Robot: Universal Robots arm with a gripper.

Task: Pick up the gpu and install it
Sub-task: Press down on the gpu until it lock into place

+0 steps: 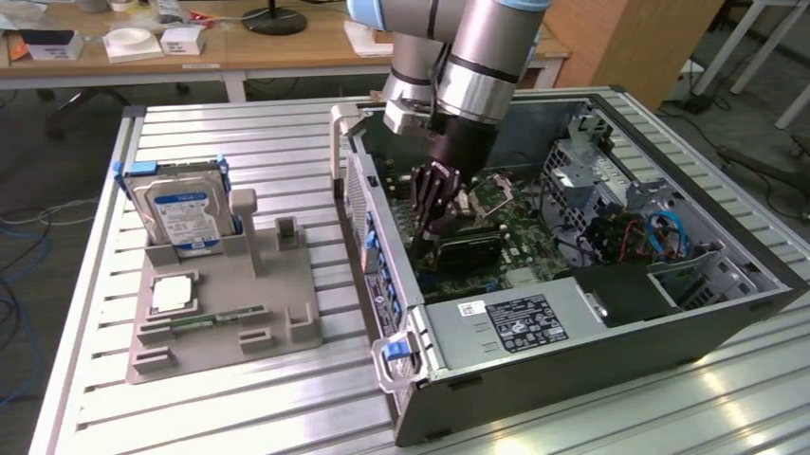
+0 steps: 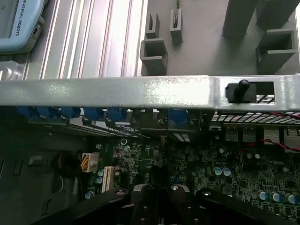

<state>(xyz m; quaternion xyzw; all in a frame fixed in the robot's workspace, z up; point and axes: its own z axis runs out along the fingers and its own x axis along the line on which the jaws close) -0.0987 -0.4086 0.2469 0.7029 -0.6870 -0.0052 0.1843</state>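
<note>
My gripper (image 1: 430, 227) reaches down into the open computer case (image 1: 708, 313), over the green motherboard (image 1: 513, 218). Its black fingers are shut on the top edge of the gpu (image 1: 466, 250), a thin black card that stands on edge low against the motherboard near the case's slotted rear wall. In the wrist view the gripper (image 2: 159, 201) shows as dark fingers pressed together above the motherboard (image 2: 225, 164), with the case's metal rim (image 2: 117, 91) just beyond.
A grey parts holder (image 1: 285, 284) sits on the slatted table at the exterior view's left, holding a silver hard drive (image 1: 184, 213), a CPU (image 1: 174, 294) and a green RAM stick (image 1: 209, 322). The power supply (image 1: 532, 322) and drive cage (image 1: 608, 180) crowd the case.
</note>
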